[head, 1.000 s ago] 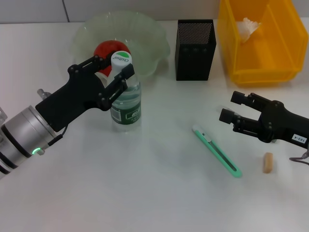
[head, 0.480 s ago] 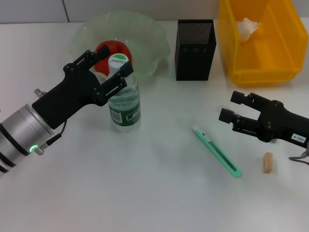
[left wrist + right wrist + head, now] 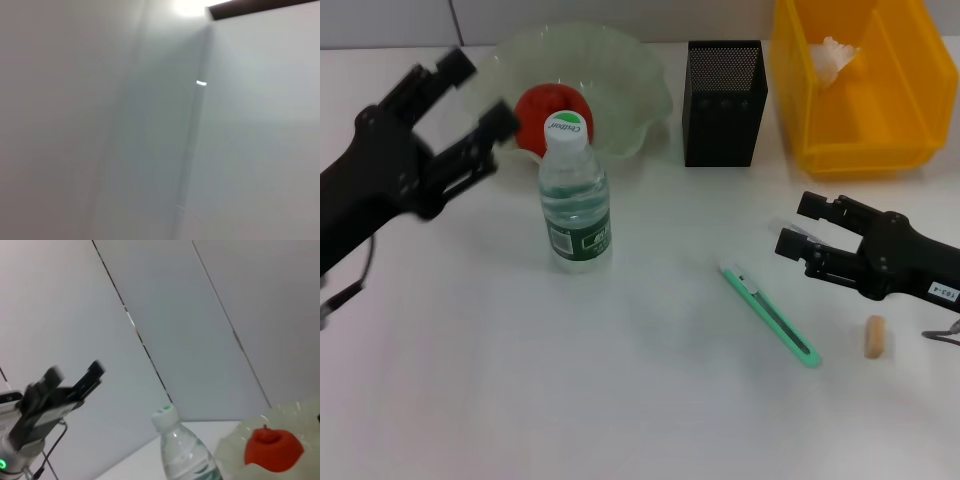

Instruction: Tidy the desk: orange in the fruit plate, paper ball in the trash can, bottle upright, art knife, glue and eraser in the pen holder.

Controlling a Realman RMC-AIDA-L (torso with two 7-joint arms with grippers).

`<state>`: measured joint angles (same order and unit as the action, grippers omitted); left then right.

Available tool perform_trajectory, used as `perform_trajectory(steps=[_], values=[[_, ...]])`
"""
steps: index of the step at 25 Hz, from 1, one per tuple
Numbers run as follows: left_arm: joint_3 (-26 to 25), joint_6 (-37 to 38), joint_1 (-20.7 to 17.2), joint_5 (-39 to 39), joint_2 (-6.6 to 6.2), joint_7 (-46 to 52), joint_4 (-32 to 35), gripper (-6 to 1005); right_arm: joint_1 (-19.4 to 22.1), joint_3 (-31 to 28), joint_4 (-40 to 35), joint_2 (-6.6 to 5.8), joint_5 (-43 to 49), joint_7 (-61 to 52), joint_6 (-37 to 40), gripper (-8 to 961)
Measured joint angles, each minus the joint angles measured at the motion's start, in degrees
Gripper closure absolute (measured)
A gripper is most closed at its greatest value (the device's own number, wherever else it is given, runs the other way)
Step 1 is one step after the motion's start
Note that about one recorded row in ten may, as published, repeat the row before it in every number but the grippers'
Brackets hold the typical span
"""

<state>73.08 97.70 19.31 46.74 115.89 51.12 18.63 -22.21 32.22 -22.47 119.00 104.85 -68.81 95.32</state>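
Bottle upright mid-desk, just in front of plate holding orange. Left gripper spread, empty, apart from bottle. Holder behind, bin with paper ball beside it. Knife flat; right gripper spread near it; eraser beside

white desk | bottle | art knife | eraser | pen holder
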Motion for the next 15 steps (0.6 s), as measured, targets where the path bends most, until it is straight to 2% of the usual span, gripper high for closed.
perform_trajectory(steps=[1,3,5,6,11,12,13,14,15], values=[[0.18,3.75,-1.09,3.06,-2.07,2.53,2.04,155,0.06,-0.19,-0.46,0.00,0.00,-0.81,1.09,118],[-0.04,7.27,-1.31,7.79,-4.10,3.62,2.35,155,0.08,-0.38,-0.69,-0.01,0.00,-1.10,1.54,118],[-0.04,7.27,-1.31,7.79,-4.10,3.62,2.35,155,0.03,-1.22,-1.00,-0.21,-0.04,-1.36,2.75,119],[-0.08,8.43,-1.25,14.73,-5.68,4.22,2.41,155,-0.16,-2.05,-1.19,-0.55,-0.08,-1.50,3.95,119],[-0.10,6.63,-1.20,19.70,-5.91,4.97,2.61,155,-0.55,-2.12,-3.90,-1.25,0.04,-5.14,5.07,119],[-0.12,3.17,-0.72,25.14,-5.44,5.53,2.73,155,-0.65,-1.91,-5.57,-1.28,0.37,-7.14,4.99,119],[-0.12,2.58,-0.58,25.91,-5.29,5.74,2.73,155,-0.72,-1.73,-7.52,-1.28,1.01,-9.22,4.96,119],[-0.12,2.58,-0.58,25.91,-5.29,5.74,2.73,155,-0.76,-1.38,-12.62,-1.30,2.90,-13.70,5.18,119],[-0.12,2.58,-0.58,25.91,-5.29,5.74,2.73,155,-0.76,-1.38,-12.62,-1.30,2.90,-13.70,5.18,119]])
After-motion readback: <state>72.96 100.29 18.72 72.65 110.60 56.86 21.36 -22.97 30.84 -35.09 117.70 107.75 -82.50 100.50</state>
